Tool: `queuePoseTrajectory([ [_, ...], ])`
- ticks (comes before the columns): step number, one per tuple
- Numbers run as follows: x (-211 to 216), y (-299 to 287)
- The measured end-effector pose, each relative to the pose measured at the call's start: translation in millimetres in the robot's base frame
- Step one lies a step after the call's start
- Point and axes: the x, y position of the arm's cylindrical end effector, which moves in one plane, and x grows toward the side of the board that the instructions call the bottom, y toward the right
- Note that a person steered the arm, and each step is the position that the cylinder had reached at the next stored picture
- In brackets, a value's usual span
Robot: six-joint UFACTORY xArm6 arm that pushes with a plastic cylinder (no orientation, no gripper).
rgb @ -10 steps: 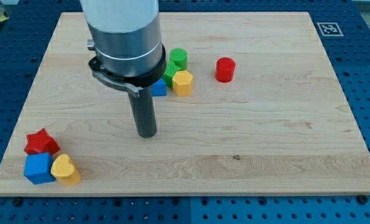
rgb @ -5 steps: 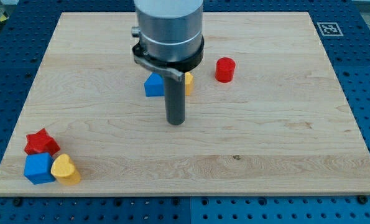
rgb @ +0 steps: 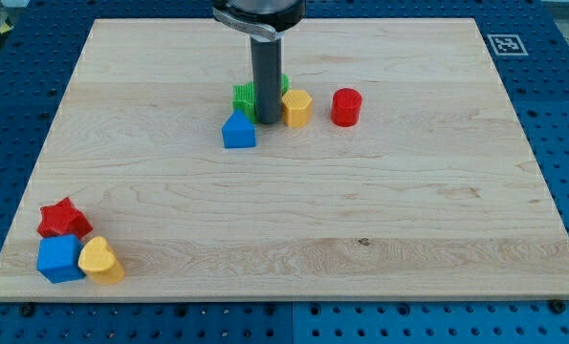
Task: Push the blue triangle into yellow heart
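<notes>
The blue triangle (rgb: pixel 238 131) lies a little above the board's middle. The yellow heart (rgb: pixel 99 259) sits at the view's bottom left, far from it. My tip (rgb: pixel 266 119) stands just right of the blue triangle's upper part, between it and a yellow hexagon-like block (rgb: pixel 296 108). The rod hides part of the green blocks (rgb: pixel 245 97) behind it. I cannot tell whether the tip touches the blue triangle.
A red cylinder (rgb: pixel 346 107) stands right of the yellow hexagon. A red star (rgb: pixel 63 219) and a blue cube (rgb: pixel 58 258) sit beside the yellow heart at the bottom left. The wooden board (rgb: pixel 408 220) lies on a blue perforated table.
My rod has moved right and then toward the view's top, from in front of the block cluster to between the blue triangle and the yellow hexagon. The yellow hexagon has shifted slightly right and up.
</notes>
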Motion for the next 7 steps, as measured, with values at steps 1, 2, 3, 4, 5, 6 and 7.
queuePoseTrajectory([
  [1,6,-14],
  [2,7,-14],
  [3,7,-28],
  [4,14,-48],
  [5,21,-55],
  [6,29,-56],
  [7,45,-58],
])
